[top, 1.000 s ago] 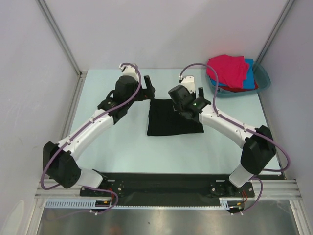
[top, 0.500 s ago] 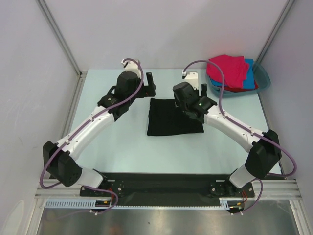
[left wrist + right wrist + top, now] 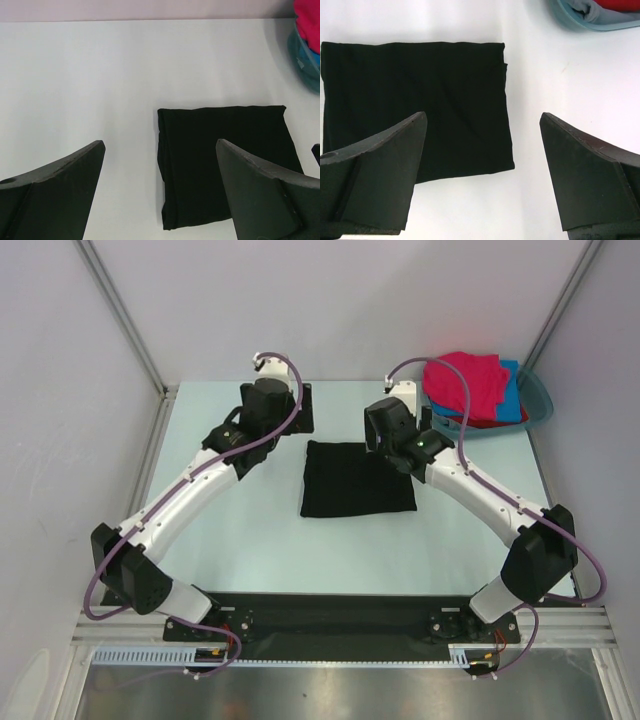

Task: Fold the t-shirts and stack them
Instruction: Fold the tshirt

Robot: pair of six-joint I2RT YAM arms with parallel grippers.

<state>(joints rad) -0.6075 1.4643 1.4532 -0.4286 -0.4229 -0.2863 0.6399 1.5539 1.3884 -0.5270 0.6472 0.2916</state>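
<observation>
A black t-shirt (image 3: 357,478) lies folded into a flat rectangle at the middle of the table; it also shows in the left wrist view (image 3: 225,160) and the right wrist view (image 3: 415,85). Pink (image 3: 465,380), blue (image 3: 511,400) and red t-shirts are heaped in the teal basin (image 3: 538,400) at the far right. My left gripper (image 3: 299,408) (image 3: 160,145) hovers open beyond the shirt's far left corner. My right gripper (image 3: 418,412) (image 3: 483,116) hovers open over its far right corner, beside the basin. Both hold nothing.
The teal basin's rim (image 3: 595,20) (image 3: 302,65) sits close to the right gripper. Grey enclosure walls and metal posts (image 3: 120,320) bound the table on three sides. Pale bare tabletop (image 3: 250,520) surrounds the black shirt.
Both grippers have drawn back from the black shirt toward the far side of the table, the right one nearing the basin. The shirt has not moved.
</observation>
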